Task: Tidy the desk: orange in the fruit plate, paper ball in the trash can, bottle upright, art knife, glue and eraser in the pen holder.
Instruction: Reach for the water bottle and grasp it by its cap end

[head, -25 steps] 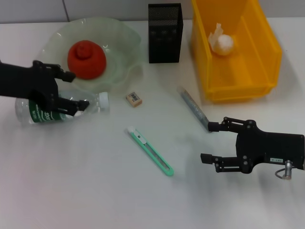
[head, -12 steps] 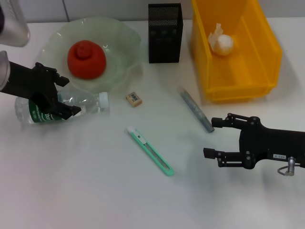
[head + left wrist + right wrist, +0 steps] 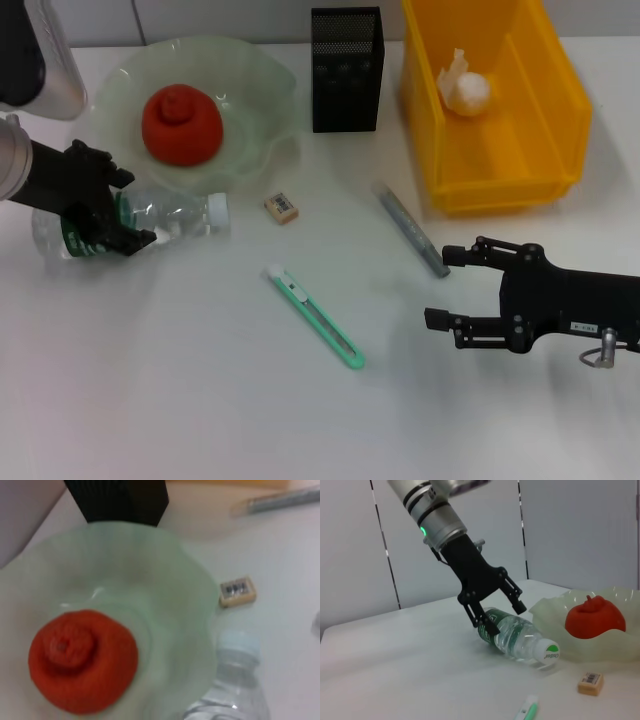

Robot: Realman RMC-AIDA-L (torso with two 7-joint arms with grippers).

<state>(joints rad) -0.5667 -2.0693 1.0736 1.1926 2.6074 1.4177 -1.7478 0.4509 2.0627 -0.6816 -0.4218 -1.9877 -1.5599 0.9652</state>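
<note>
Between left gripper [image 3: 128,208] fingers: lying bottle [image 3: 150,222].

Orange [image 3: 181,124] red, trash can [image 3: 560,120] yellow, art knife [image 3: 316,316] seemingly mint-green.

Your head view looks steeply down on the surface [image 3: 200,400], taking in both arms and every item. Your left wrist view sits very close, facing down onto the fruit plate [image 3: 190,580], orange [image 3: 82,662] and bottle [image 3: 235,680] cap. Your right wrist view sits low near the surface, facing sideways across it toward the left pincer [image 3: 502,612]. All three views share the bottle, orange, plate and eraser [image 3: 281,207].
</note>
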